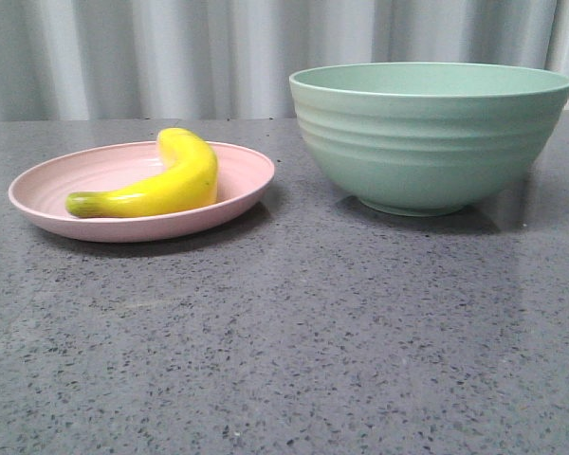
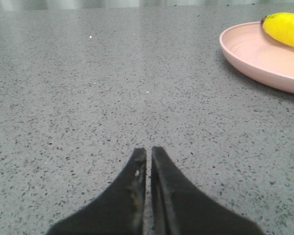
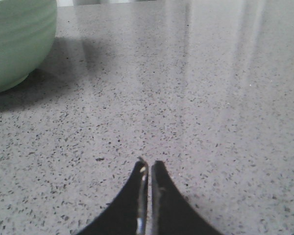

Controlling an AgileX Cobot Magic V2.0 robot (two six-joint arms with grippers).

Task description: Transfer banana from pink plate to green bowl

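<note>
Speckled grey worktop [image 1: 294, 360]: one glossy curved banana [image 1: 161, 185] on one matte pink plate [image 1: 47, 194], one ribbed green bowl [image 1: 427, 137]. Both jaws closed, empty.

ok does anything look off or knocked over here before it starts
Nothing stands out. The banana lies inside the pink plate, the green bowl stands upright beside it, and no spill or damage shows. The left gripper and right gripper are shut over bare table.
</note>
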